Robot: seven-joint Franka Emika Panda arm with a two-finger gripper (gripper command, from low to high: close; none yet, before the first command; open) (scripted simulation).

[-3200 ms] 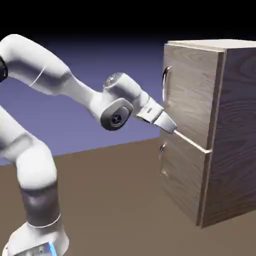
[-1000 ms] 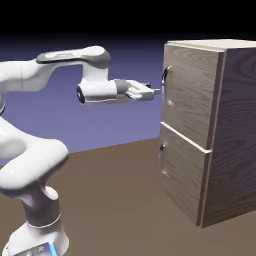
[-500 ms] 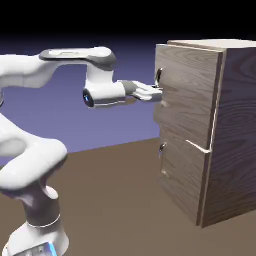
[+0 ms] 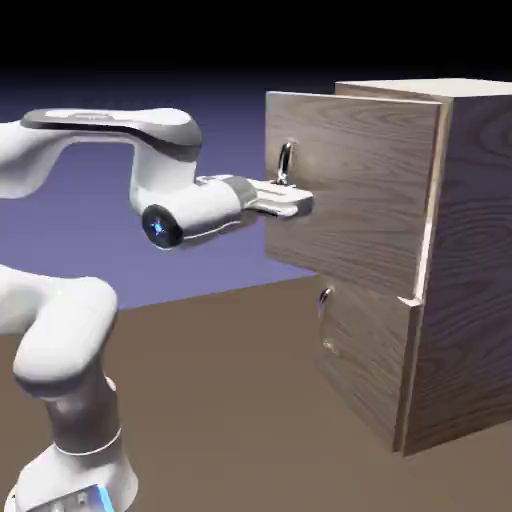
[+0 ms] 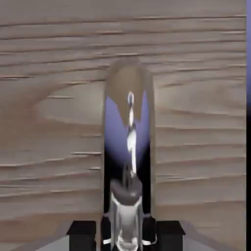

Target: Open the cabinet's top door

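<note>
The light-brown wood-grain cabinet point(image 4: 470, 260) stands at the right of the exterior view. Its top door point(image 4: 350, 190) is swung part-way out toward the left, hinged on its right edge. My gripper point(image 4: 297, 203) reaches in level from the left and is shut on the lower part of the door's curved silver handle point(image 4: 286, 160). In the hand view the shiny handle point(image 5: 128, 122) runs up the middle between my dark fingertips point(image 5: 87, 229), with the door's wood point(image 5: 49, 112) filling the rest of the picture.
Below the top door, the shorter lower panel point(image 4: 365, 355) sits closed with its small handle point(image 4: 324, 297). The brown table point(image 4: 220, 400) stretches in front of the cabinet. My white arm point(image 4: 60, 330) rises from the lower left.
My gripper closed on the handle and has drawn back to the left. The top door has swung out from flush to clearly ajar.
</note>
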